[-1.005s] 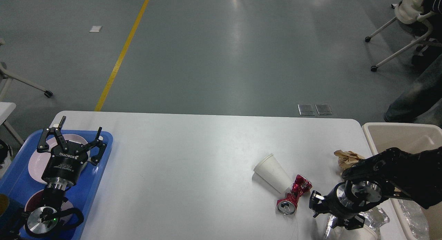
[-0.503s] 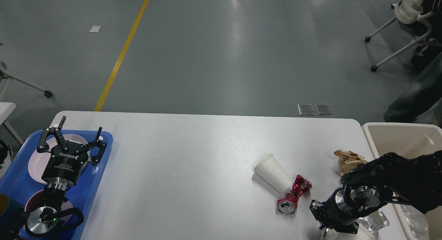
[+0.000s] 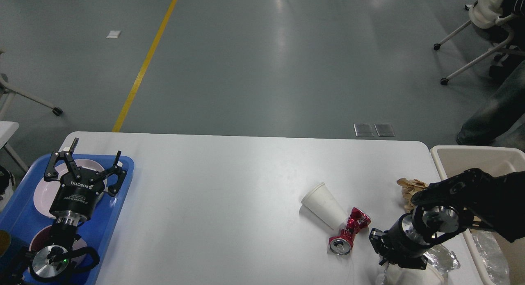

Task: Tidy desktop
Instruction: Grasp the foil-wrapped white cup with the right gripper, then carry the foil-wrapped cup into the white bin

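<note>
White, smooth, round-cornered: desktop [image 3: 229, 186] filling the lower half of the head view, lit by soft ceiling glare. Beyond desktop's far edge, grey polished floor with a yellow line [image 3: 147, 59] running diagonally, two metal floor plates [image 3: 374, 130], a wheeled chair [image 3: 488, 35] at far right, a chair leg with caster at far left.

Overlapping desktop's left end, a blue tray [image 3: 119, 203] carrying pale plates [image 3: 43, 190]. Above that tray, left gripper [image 3: 84, 164], fingers spread wide, nothing between them.

Right of desktop's centre, a white paper cup [image 3: 324, 205] lying on its side, mouth toward the far left. Touching its base, a crushed red can [image 3: 348, 231], opening toward the near edge. Near desktop's right end, crumpled brown paper [image 3: 410, 188], partly hidden by the black right arm. At desktop's near right corner, crumpled foil [image 3: 445, 260] and a white bowl [image 3: 414, 274], cut off by the frame edge.

Right gripper [image 3: 389, 252] pointing down over that bowl, seen end-on and dark; cannot tell whether spread or closed.

Just beside desktop's right edge, a beige bin [image 3: 463, 158] with clear plastic inside.
</note>
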`<action>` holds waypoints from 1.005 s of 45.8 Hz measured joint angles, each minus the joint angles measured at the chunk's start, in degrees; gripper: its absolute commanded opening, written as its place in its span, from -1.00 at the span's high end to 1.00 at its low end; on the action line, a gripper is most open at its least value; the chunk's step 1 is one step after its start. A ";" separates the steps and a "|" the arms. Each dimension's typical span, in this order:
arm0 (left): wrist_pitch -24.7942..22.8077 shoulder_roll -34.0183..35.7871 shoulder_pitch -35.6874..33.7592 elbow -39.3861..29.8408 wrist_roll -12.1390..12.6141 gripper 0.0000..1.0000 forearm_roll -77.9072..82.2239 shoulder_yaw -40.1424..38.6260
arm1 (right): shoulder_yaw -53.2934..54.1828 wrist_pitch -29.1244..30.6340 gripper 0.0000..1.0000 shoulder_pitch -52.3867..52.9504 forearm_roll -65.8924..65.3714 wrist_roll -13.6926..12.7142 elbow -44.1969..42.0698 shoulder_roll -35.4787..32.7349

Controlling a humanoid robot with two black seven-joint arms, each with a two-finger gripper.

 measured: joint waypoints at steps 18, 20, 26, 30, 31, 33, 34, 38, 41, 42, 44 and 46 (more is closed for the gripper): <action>-0.17 -0.01 0.00 -0.01 0.00 -0.93 0.00 0.00 | -21.39 11.02 1.00 31.96 7.15 -0.27 15.90 -2.42; -0.17 -0.01 0.00 -0.01 0.00 -0.93 0.00 0.00 | -24.63 13.80 1.00 37.81 7.38 -0.26 17.71 -2.41; -0.17 -0.01 0.00 -0.01 0.00 -0.93 0.00 0.00 | -30.74 22.89 1.00 51.11 7.52 -0.23 19.84 -2.41; -0.17 -0.01 0.00 -0.01 0.00 -0.93 0.00 0.00 | -33.83 27.37 1.00 58.03 7.53 -0.23 20.27 -2.42; -0.17 -0.01 0.00 -0.01 0.00 -0.93 0.00 0.00 | -34.35 27.87 1.00 58.97 7.53 -0.22 20.35 -2.41; -0.17 -0.01 0.00 -0.01 0.00 -0.93 0.00 0.00 | -35.18 28.48 1.00 60.31 7.52 -0.21 20.47 -2.39; -0.17 0.00 0.00 -0.01 0.00 -0.93 0.00 0.00 | -35.40 28.56 1.00 60.64 7.53 -0.18 20.49 -2.39; -0.12 0.00 0.00 -0.01 0.00 -0.93 0.00 0.00 | -36.06 27.71 1.00 61.01 7.38 0.01 20.48 -2.50; -0.12 0.00 0.00 -0.01 0.00 -0.93 0.00 0.00 | -36.28 26.48 1.00 60.52 7.27 0.16 20.27 -2.60; -0.12 0.00 0.00 -0.01 0.00 -0.93 0.00 0.00 | -36.33 25.96 1.00 60.14 7.20 0.20 20.14 -2.64; -0.10 0.02 0.00 -0.01 0.00 -0.93 0.00 0.00 | -36.47 24.60 1.00 58.82 7.00 0.24 19.56 -2.76; -0.08 0.02 0.00 -0.01 0.00 -0.93 0.00 0.00 | -36.63 23.33 1.00 57.16 6.85 0.28 18.50 -2.83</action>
